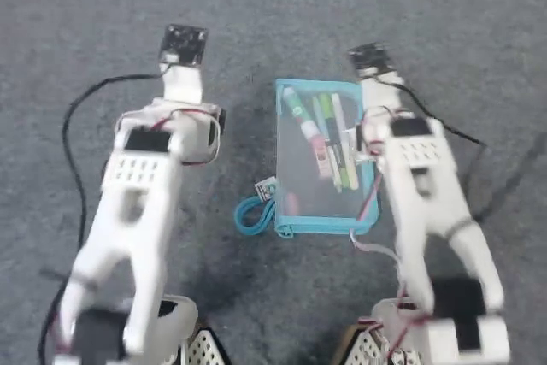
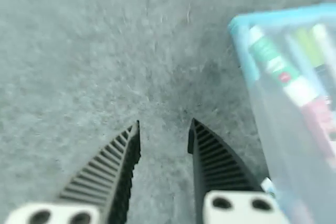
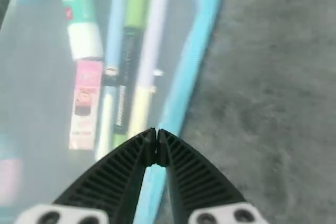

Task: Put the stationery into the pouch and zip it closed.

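Several pens [image 1: 329, 130] inside clear pouch [image 1: 299, 192]

The high camera looks steeply down over the table [image 1: 256, 32]. Both wrist cameras sit close, seemingly sharing the centre-frame pouch [image 1: 316, 194].

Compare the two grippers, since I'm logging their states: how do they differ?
The left gripper is open; the right gripper is shut. The left gripper sits over bare grey mat beside the pouch; the right gripper is at the pouch's blue rim. Both are black and ribbed, and neither holds anything.
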